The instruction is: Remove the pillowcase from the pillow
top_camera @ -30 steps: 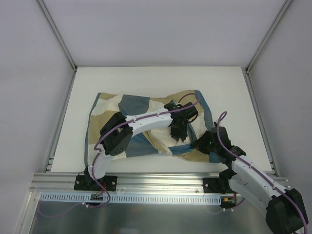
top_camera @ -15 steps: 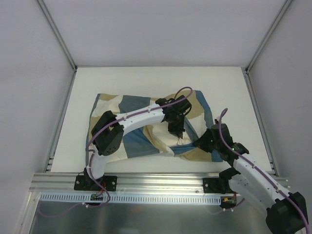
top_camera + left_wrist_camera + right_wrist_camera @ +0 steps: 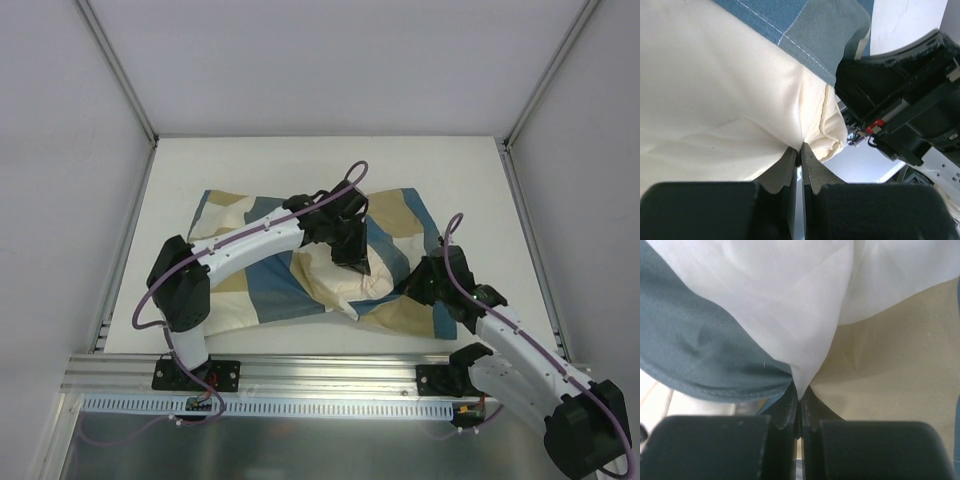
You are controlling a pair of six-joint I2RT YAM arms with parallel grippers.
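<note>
In the middle of the top view, the left gripper [image 3: 799, 151] had just pinched shut on the cream pillow [image 3: 335, 283] and lifted it upward. The right gripper [image 3: 799, 392] stayed clamped on the checked pillowcase [image 3: 400, 215] at lower right. More pillow showed, so it was likely sliding out.
</note>
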